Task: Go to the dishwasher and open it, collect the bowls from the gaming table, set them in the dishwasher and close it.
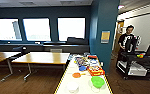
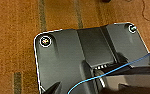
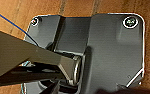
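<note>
- I face the long worktop (image 1: pixel 66 86); green bowl (image 1: pixel 97 81), orange bowl (image 1: pixel 76 75) and blue bowl (image 1: pixel 82 68) sit some way off, out of reach.
- I cannot tell how my fingers are.

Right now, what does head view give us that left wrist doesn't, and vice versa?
Head view: the gaming table with its yellow edge trim, carrying the lime green bowl, orange bowl, blue bowl, a white dish and a red box; wood-topped tables, windows, a teal pillar, and a person by a black cart.
Left wrist: the robot's dark plate and a blue cable, seen from above.
Shared: brown floor.
</note>
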### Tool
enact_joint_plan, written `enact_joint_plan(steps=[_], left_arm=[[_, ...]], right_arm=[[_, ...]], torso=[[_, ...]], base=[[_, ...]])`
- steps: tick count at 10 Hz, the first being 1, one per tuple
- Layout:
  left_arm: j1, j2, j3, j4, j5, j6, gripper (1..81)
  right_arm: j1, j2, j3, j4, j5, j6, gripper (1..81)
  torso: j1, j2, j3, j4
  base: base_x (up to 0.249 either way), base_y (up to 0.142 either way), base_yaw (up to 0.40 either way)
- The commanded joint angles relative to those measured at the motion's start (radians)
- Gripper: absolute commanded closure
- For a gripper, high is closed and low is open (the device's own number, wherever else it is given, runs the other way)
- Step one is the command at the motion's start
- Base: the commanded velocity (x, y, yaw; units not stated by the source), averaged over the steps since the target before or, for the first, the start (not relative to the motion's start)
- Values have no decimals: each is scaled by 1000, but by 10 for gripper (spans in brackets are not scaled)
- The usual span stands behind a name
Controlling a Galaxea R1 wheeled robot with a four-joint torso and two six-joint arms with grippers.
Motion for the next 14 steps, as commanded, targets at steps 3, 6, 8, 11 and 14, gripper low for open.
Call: enact_joint_plan(steps=[3, 6, 8, 11, 14], left_arm=[[-59, -9, 0, -4, 45, 2, 10], [-59, -6, 0, -3, 45, -1, 10], [-59, -7, -3, -3, 43, -1, 10], [-59, -3, -6, -3, 42, 0, 10], [-59, -3, -7, -3, 37, 0, 10]], right_arm=[[54, 1, 5, -7, -43, -2, 10], [54, 1, 5, -7, -43, -2, 10], [54, 1, 3, -7, -43, -2, 10], [52, 11, 3, -7, -44, 0, 10], [54, 11, 2, -5, -44, 0, 10]], torso=[[0, 0, 0, 0], [0, 0, 0, 0], [0, 0, 0, 0], [0, 0, 0, 0], [0, 0, 0, 0]], base=[[0, 0, -212], [0, 0, 0], [0, 0, 0], [0, 0, 0], [0, 0, 0]])
